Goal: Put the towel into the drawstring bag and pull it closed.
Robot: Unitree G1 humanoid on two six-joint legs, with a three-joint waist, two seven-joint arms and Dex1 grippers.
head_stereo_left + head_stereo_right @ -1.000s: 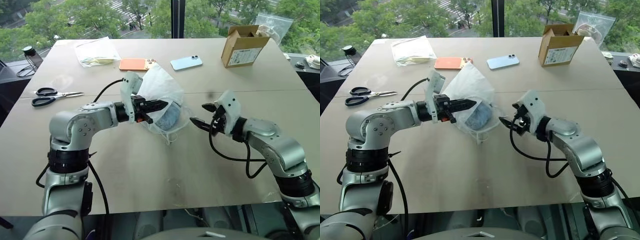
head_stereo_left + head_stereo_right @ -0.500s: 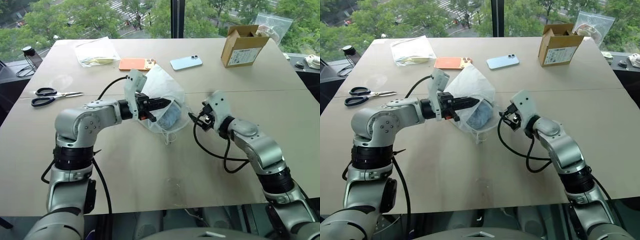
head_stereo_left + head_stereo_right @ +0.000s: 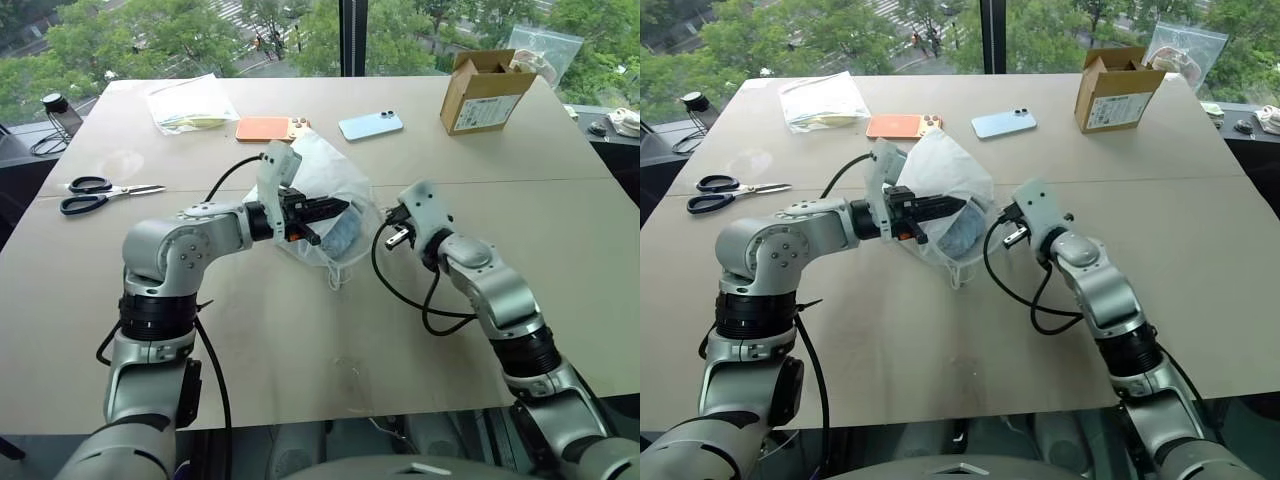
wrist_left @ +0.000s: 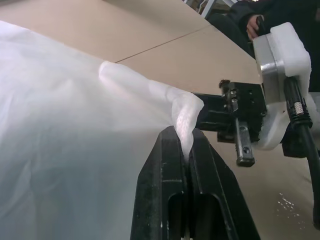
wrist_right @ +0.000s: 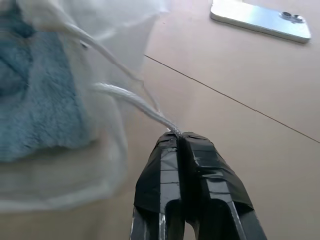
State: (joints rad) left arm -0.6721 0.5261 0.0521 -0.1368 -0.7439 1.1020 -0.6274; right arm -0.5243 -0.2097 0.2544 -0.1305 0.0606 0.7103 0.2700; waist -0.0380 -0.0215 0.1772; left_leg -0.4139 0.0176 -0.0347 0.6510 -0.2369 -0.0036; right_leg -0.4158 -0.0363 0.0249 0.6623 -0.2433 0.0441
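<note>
Right gripper [image 5: 179,137] clamped on white cord [image 5: 131,99], set to draw the mouth closed. Left gripper [image 4: 183,146] pinching a fold of bag [image 3: 322,185] near its rim, likely anchoring cloth so cord can slide. Towel [image 5: 35,95] already inside, blue showing through thin fabric, mid-table. Farther back: scissors [image 3: 98,191], two phones, cardboard box [image 3: 484,90] with a label too small to read. No legible writing elsewhere.
</note>
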